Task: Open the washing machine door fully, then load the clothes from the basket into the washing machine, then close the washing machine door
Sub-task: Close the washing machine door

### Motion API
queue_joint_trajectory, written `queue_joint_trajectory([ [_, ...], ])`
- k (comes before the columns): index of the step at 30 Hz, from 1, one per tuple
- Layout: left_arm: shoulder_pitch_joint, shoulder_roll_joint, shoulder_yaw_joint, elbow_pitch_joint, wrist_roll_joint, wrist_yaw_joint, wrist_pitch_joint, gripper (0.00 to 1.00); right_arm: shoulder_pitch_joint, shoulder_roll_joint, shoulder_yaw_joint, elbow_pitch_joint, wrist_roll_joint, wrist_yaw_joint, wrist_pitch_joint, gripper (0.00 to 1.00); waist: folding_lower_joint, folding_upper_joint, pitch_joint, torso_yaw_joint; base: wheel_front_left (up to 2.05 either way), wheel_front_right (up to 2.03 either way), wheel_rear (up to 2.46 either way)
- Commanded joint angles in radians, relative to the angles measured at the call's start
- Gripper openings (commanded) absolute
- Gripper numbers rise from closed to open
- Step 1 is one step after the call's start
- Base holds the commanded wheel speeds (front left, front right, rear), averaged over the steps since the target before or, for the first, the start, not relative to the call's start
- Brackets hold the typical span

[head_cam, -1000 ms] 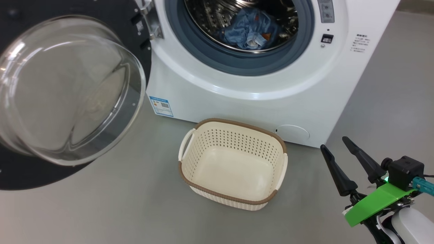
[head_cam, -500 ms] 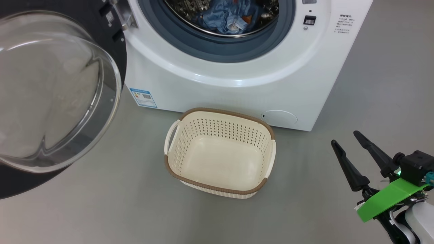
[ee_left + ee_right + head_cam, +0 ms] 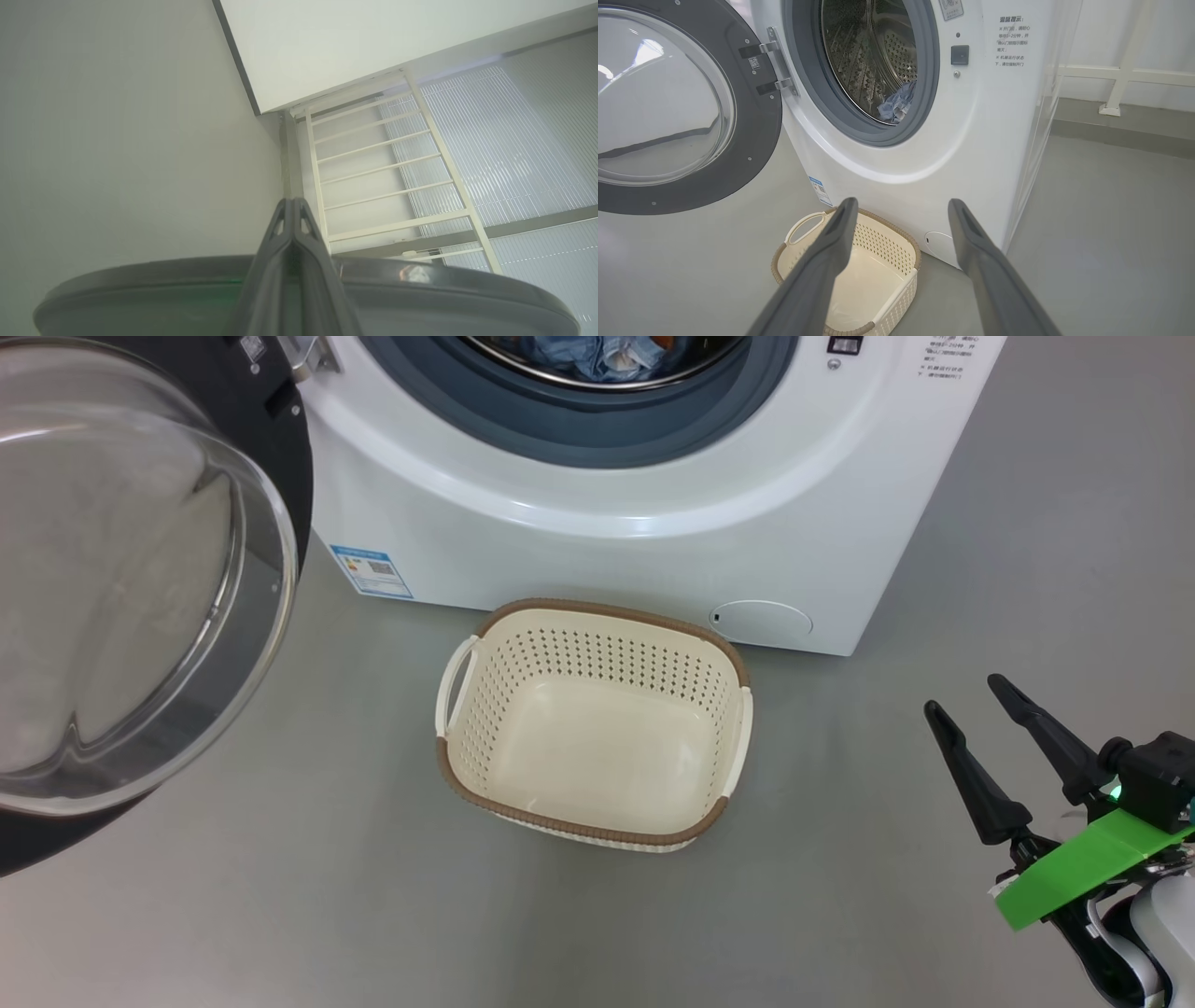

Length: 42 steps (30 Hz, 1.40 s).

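The right gripper point(image 3: 964, 693) hangs low and off to the right with its two dark fingers spread wide and nothing between them. The left gripper point(image 3: 293, 201) is clenched tip to tip on nothing, pointing up at a pale wall point(image 3: 117, 140) and a white railing point(image 3: 373, 163). How near it is to the door cannot be told. The basket point(image 3: 597, 653) stands empty on the floor point(image 3: 327, 896), just in front of the washing machine point(image 3: 607, 560), and the clothes point(image 3: 896, 105) lie bunched at the bottom of the drum, so what looks left is shutting the door point(image 3: 131, 588), which stands swung wide to the left on its hinge point(image 3: 777, 65). To do that well, press on the black rim at the edge farthest from the hinge, not on the bulging glass. Follow the door's arc round and finish with a firm, square push so that the latch catches. The fabric appears to sit clear of the grey-blue seal point(image 3: 653, 425), though only a sliver shows from the head, so it deserves a check. The basket sits below the opening and will probably not block the swing. The floor is smooth, matt grey and bare, good for rolling. Beyond the machine's right side there is open floor and a white rail point(image 3: 1120, 74) along the far wall.
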Motion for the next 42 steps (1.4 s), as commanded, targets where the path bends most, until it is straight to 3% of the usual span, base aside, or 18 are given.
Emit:
queue_joint_trajectory([
  [1, -0.011, 0.075, 0.004, -0.013, -0.003, -0.008, 0.019, 0.0, -0.009, -0.022, 0.005, -0.022, 0.005, 0.004, -0.008, 1.0, -0.0001, 0.0, 0.002, -0.002, 0.0, 0.0, 0.0],
  [5, -0.008, 0.075, -0.013, 0.008, -0.009, -0.01, 0.082, 0.0, -0.007, -0.015, 0.003, -0.016, 0.005, 0.004, -0.008, 1.0, -0.0001, 0.0, -0.006, 0.0, 0.0, 0.0, 0.0],
  [11, 0.004, 0.075, -0.061, 0.027, -0.018, -0.004, 0.272, 0.0, 0.005, 0.007, -0.001, -0.008, 0.006, 0.004, -0.008, 1.0, -0.0001, 0.0, -0.034, 0.01, 0.0, 0.0, 0.0],
  [25, 0.133, 0.055, -0.149, -0.118, -0.038, -0.004, 0.642, 0.0, 0.032, 0.074, 0.0, 0.013, 0.006, 0.004, -0.008, 1.0, -0.0001, 0.0, -0.129, 0.03, 0.0, 0.0, 0.0],
  [42, 0.334, -0.005, -0.218, -0.496, -0.091, 0.121, 0.976, 0.0, 0.059, 0.124, -0.012, 0.024, 0.004, 0.004, -0.008, 1.0, -0.0001, 0.0, -0.19, 0.044, 0.0, 0.0, 0.0],
])
